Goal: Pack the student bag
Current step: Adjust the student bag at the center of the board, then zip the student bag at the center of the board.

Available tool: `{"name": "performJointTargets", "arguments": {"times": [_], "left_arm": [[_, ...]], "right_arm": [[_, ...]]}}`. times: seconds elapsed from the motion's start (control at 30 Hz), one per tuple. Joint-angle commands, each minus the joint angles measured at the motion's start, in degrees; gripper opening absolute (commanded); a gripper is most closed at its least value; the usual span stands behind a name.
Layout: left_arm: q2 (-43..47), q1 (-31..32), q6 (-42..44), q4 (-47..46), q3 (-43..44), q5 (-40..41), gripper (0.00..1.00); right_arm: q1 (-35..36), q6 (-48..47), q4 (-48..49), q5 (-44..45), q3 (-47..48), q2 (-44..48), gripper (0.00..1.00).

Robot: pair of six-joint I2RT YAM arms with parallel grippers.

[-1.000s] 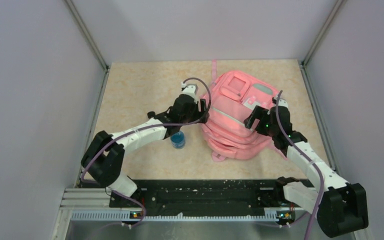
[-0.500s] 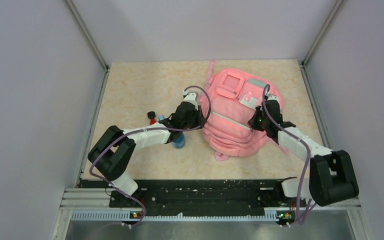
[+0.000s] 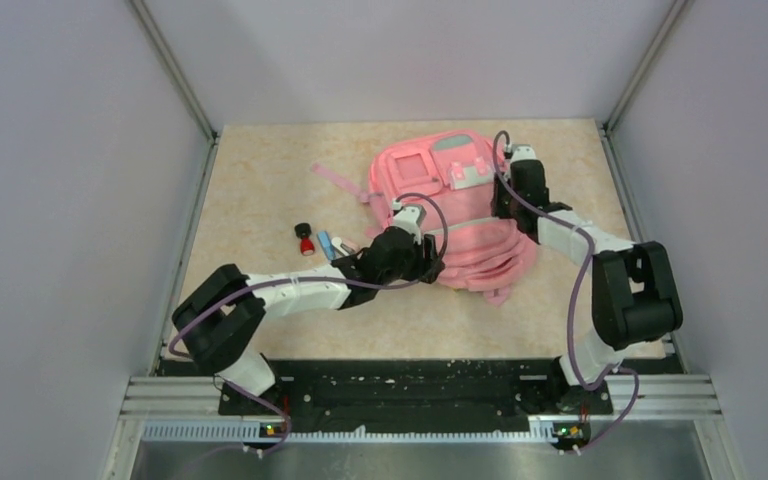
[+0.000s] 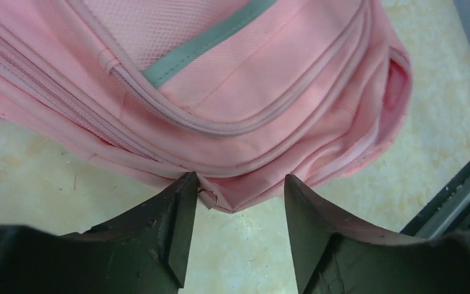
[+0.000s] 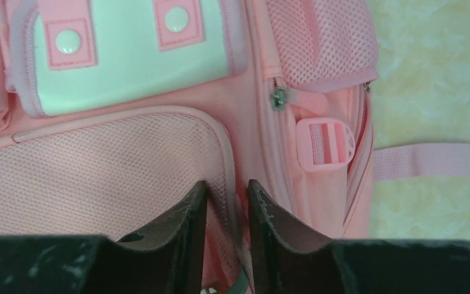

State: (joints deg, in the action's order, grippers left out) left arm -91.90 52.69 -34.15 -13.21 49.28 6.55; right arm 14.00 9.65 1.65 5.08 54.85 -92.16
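two hands on the backpack, loose items outside

large soft pink fabric backpack lies front-up on the beige marbled worktop, right of centre toward the back. mint-green pockets face the far wall, one strap trails left. right hand narrow, pinched on the piped seam beside a mesh pocket, likely to anchor or steer the bag. left hand wide, straddling the near bottom edge, a small metal ring just inside one finger, not gripping; probably lining up on a zip pull. fabric soft, rumpled in folds at the near end. zips look closed. small red-and-black object and small blue-and-white item sit near the bag's left side, apart from it.
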Motion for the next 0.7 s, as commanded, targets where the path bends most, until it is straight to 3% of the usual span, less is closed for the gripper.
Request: {"name": "performJointTargets", "arguments": {"times": [0.0,0.07,0.13,0.3,0.47,0.67], "left_arm": [[9.19,1.59,3.79,0.82,1.88,1.94,0.65],[12.65,1.19,6.58,3.32,1.29,4.78,0.72],[15.49,0.11,8.35,5.68,0.58,6.16,0.74],[19.43,-5.4,7.14,7.34,-4.42,3.98,0.76],[21.53,-11.98,4.02,5.37,-10.42,-0.69,0.77],[22.83,-14.55,3.74,4.71,-12.92,-1.06,0.77]], "right_arm": [[1.75,-1.37,-3.63,0.7,6.74,3.51,0.49],[1.73,-0.86,-6.91,2.49,7.75,6.29,0.72],[1.73,1.15,-9.75,3.71,7.79,9.33,0.81],[1.76,10.14,-16.66,8.79,3.05,16.67,0.86],[1.54,15.83,-19.55,10.25,-7.46,26.99,0.89],[1.55,24.27,-23.74,8.52,-17.01,39.81,0.91]]}}
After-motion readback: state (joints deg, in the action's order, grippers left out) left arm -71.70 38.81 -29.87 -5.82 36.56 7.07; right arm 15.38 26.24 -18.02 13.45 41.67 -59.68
